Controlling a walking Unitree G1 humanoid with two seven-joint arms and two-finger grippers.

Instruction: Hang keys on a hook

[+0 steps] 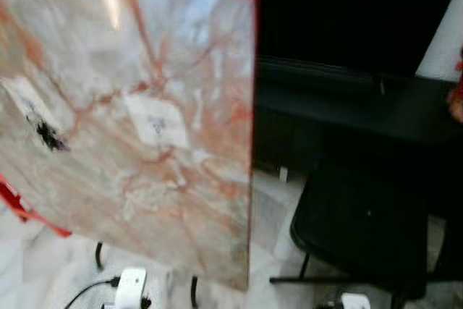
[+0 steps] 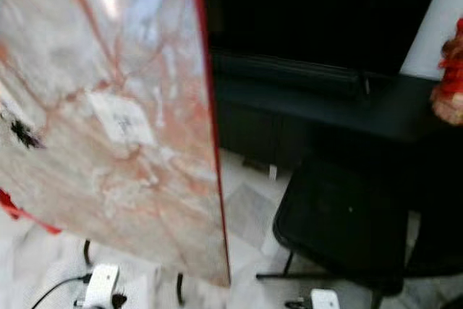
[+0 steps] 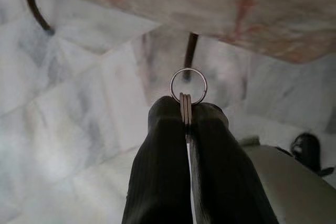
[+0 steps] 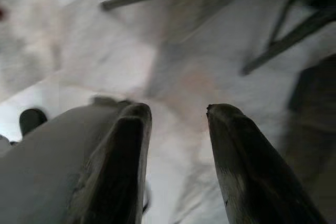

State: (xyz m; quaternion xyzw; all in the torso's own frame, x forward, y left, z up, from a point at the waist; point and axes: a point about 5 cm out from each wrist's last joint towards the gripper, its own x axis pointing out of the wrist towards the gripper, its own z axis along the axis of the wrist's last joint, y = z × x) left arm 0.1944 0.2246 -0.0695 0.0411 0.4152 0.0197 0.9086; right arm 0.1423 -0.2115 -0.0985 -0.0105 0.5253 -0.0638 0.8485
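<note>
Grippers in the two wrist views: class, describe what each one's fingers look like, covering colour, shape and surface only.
The left gripper has two long black fingers with fine lengthwise ribbing, broad at the base and rounded toward the tips. The right gripper has two dark fingers of the same long tapering shape, with blunt rounded tips and a duller, slightly scuffed look. No cables or markings can be made out on either.

marble table (image 1: 130, 128) left, black chair (image 1: 354, 229) right
</note>
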